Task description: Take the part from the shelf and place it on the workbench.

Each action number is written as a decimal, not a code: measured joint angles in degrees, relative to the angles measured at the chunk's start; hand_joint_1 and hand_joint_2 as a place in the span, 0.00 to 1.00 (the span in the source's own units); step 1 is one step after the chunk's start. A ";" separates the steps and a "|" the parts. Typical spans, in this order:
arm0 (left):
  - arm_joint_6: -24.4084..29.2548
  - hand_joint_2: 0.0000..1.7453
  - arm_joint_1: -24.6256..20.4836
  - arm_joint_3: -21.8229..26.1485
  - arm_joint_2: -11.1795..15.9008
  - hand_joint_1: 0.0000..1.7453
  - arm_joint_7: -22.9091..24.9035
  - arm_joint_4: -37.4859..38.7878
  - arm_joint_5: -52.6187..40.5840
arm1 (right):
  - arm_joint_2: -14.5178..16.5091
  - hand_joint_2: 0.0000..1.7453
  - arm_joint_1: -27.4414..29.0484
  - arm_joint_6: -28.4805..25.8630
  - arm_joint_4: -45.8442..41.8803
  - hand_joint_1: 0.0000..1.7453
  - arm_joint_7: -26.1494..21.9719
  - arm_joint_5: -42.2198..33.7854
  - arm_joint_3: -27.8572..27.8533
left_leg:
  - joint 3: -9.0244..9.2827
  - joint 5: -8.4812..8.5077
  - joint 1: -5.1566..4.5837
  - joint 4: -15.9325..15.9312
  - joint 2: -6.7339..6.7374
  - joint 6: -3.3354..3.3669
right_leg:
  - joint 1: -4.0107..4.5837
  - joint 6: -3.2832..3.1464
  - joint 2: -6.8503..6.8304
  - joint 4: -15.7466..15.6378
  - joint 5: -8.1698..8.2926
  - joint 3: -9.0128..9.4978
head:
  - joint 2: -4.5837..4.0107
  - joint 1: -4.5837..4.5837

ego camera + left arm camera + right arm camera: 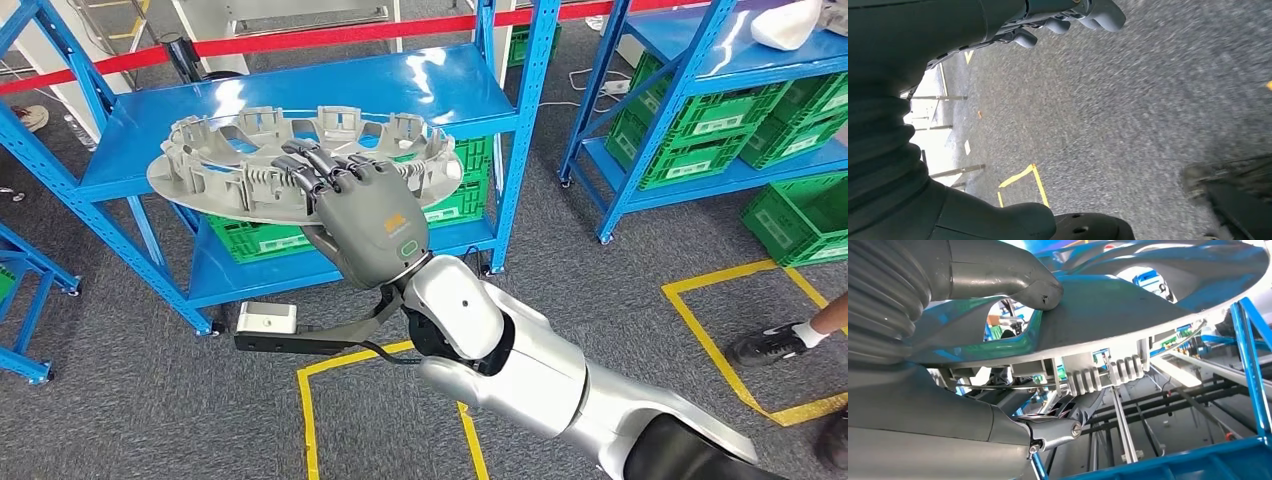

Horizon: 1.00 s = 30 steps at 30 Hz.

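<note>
While the right hand [365, 205] clamps the grey ring-shaped part [250, 160] at frame centre | blue shelf [420, 85] behind | grey carpet floor [120, 400], yellow tape [305, 410] | left hand [1068, 20] fingers open, holding nothing

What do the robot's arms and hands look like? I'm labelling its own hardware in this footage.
The right arm has glossy silver-white shells, black at the joints and a black section lower down, with a thin dark cable near the wrist. The right hand is matt grey with darker segmented fingers, an orange logo and a small green ring mark on its back. The left hand shows a grey ribbed cover and rounded grey fingertips.
</note>
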 joint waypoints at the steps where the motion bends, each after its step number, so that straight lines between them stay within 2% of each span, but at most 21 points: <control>1: -0.03 1.00 0.00 0.00 0.04 0.00 0.01 0.00 0.02 | 0.00 1.00 0.06 0.15 0.00 1.00 0.07 0.17 0.03 | 0.40 0.40 0.08 1.89 0.00 -0.19 | -0.05 0.12 -0.02 0.06 0.79 -1.07 | 0.00 0.00; 3: -0.09 1.00 0.00 0.00 0.15 0.00 0.03 -0.01 0.12 | 0.03 1.00 0.10 0.49 -0.02 1.00 0.18 0.39 0.07 | 3.92 3.44 0.28 0.16 0.00 -0.47 | -0.23 0.50 -0.04 0.29 2.29 -3.12 | 0.00 0.00; 4: -0.10 1.00 -0.07 -0.01 0.18 0.00 0.03 -0.02 0.18 | 0.12 1.00 0.05 0.65 -0.05 1.00 0.24 0.45 0.07 | 7.15 3.88 0.41 -3.57 -0.03 -0.56 | -0.28 0.81 -0.04 0.52 2.94 -3.99 | 0.00 -0.01; 6: -0.08 1.00 -0.21 0.00 0.22 0.00 -0.04 -0.09 0.24 | 0.39 1.00 -0.19 0.93 -0.16 1.00 0.43 0.59 0.07 | 13.01 2.21 0.29 -11.81 -0.24 -0.09 | -0.29 1.54 -0.06 0.88 4.15 -5.13 | 0.00 0.05; 7: -0.04 1.00 -0.27 0.00 0.22 0.00 -0.11 -0.11 0.20 | 0.54 1.00 -0.33 1.04 -0.22 1.00 0.53 0.70 0.07 | 14.47 1.16 0.11 -14.36 -0.35 0.45 | -0.29 1.94 -0.07 0.86 4.79 -5.39 | 0.00 0.06; 8: -0.01 1.00 -0.28 0.01 0.23 0.00 -0.17 -0.13 0.14 | 0.62 1.00 -0.46 1.15 -0.25 1.00 0.63 0.83 0.08 | 14.64 0.97 -0.12 -15.28 -0.40 1.15 | -0.31 2.36 -0.10 0.64 5.44 -5.50 | 0.00 0.10; 9: 0.03 1.00 -0.24 0.01 0.20 0.00 -0.25 -0.11 0.08 | 0.68 1.00 -0.54 1.27 -0.25 1.00 0.69 0.97 0.09 | 14.02 1.50 -0.12 -15.14 -0.30 1.88 | -0.39 2.75 -0.08 0.43 5.91 -5.61 | 0.00 0.10; 10: 0.05 1.00 -0.20 0.01 0.19 0.00 -0.30 -0.09 0.03 | 0.68 1.00 -0.62 1.37 -0.24 1.00 0.75 1.08 0.08 | 13.53 2.10 -0.10 -15.15 -0.17 2.51 | -0.48 3.09 -0.03 0.71 5.41 -5.91 | 0.00 0.10; 11: 0.06 1.00 -0.16 0.02 0.21 0.00 -0.32 -0.07 0.05 | 0.67 1.00 -0.66 1.45 -0.23 1.00 0.80 1.14 0.08 | 12.99 2.80 -0.04 -15.19 -0.01 3.09 | -0.54 3.38 0.02 1.86 3.74 -6.43 | 0.00 0.12; 14: 0.06 1.00 -0.09 0.04 0.31 0.00 -0.43 -0.05 0.39 | 0.68 1.00 -0.61 1.52 -0.23 1.00 0.81 1.19 0.12 | 10.52 5.16 -0.09 -15.08 0.18 3.93 | -0.64 3.87 0.13 11.61 -5.10 -8.92 | 0.00 0.16; 15: 0.06 1.00 -0.05 0.04 0.31 0.00 -0.46 -0.05 0.48 | 0.68 1.00 -0.52 1.52 -0.23 1.00 0.81 1.20 0.16 | 9.46 5.92 -0.17 -14.95 0.17 3.96 | -0.62 3.92 0.15 15.19 -6.61 -9.39 | 0.00 0.18; 16: 0.06 1.00 0.02 0.04 0.32 0.00 -0.48 -0.04 0.50 | 0.68 1.00 -0.43 1.52 -0.22 1.00 0.81 1.20 0.24 | 8.37 6.63 -0.25 -14.76 0.18 3.94 | -0.59 3.87 0.16 17.43 -6.65 -9.19 | 0.00 0.18; 17: 0.06 1.00 0.08 0.04 0.32 0.00 -0.48 -0.04 0.51 | 0.68 1.00 -0.35 1.52 -0.22 1.00 0.81 1.21 0.33 | 7.29 7.29 -0.31 -14.53 0.19 3.88 | -0.53 3.71 0.16 17.83 -5.63 -8.09 | 0.00 0.19; 19: 0.07 1.00 0.10 0.04 0.29 0.00 -0.51 -0.04 0.51 | 0.79 1.00 -0.31 1.52 -0.24 1.00 0.80 1.23 0.47 | 5.41 8.46 -0.41 -14.02 0.23 3.67 | -0.19 2.94 0.19 12.47 -3.47 -2.71 | 0.00 0.18; 21: 0.09 1.00 0.08 0.04 0.21 0.00 -0.57 -0.05 0.51 | 1.10 1.00 -0.34 1.52 -0.27 1.00 0.79 1.22 0.53 | 4.36 9.49 -0.51 -13.76 0.25 3.21 | 0.30 2.06 0.19 4.35 -4.53 3.26 | 0.00 0.15; 22: 0.09 1.00 0.07 0.04 0.17 0.00 -0.59 -0.04 0.51 | 1.25 1.00 -0.39 1.52 -0.30 1.00 0.77 1.22 0.55 | 4.20 9.99 -0.45 -13.81 0.28 2.87 | 0.51 1.75 0.20 1.90 -5.40 4.74 | 0.00 0.19; 24: 0.11 1.00 0.12 0.04 0.19 0.00 -0.61 -0.02 0.51 | 1.39 1.00 -0.45 1.52 -0.32 1.00 0.73 1.25 0.59 | 4.10 11.04 -0.32 -14.28 0.31 2.10 | 0.66 1.28 0.20 0.47 -5.14 4.98 | 0.00 0.29; 25: 0.11 1.00 0.15 0.04 0.22 0.00 -0.61 -0.01 0.52 | 1.43 1.00 -0.52 1.52 -0.32 1.00 0.72 1.29 0.60 | 3.89 10.97 -0.25 -14.26 0.25 1.78 | 0.56 0.90 0.09 0.16 -4.50 4.66 | 0.00 0.35; 26: 0.11 1.00 0.20 0.04 0.26 0.00 -0.61 -0.01 0.52 | 1.53 1.00 -0.57 1.52 -0.31 1.00 0.72 1.33 0.62 | 3.48 9.90 -0.25 -13.63 0.17 1.51 | 0.40 0.48 -0.02 -0.06 -3.73 4.17 | 0.00 0.29; 28: 0.11 1.00 0.29 0.04 0.33 0.00 -0.61 0.00 0.58 | 1.73 1.00 -0.65 1.52 -0.31 1.00 0.72 1.39 0.67 | 2.00 4.67 -0.15 -9.12 0.05 1.02 | 0.12 -0.06 -0.21 -0.34 -2.12 2.69 | 0.00 0.15; 30: 0.17 1.00 0.36 0.05 0.35 0.00 -0.63 0.00 0.80 | 1.84 1.00 -0.47 1.52 -0.31 1.00 0.66 1.50 0.78 | 0.62 -0.09 -0.03 -1.97 0.05 0.53 | 0.09 -0.13 -0.20 -0.26 -0.59 0.75 | 0.00 0.08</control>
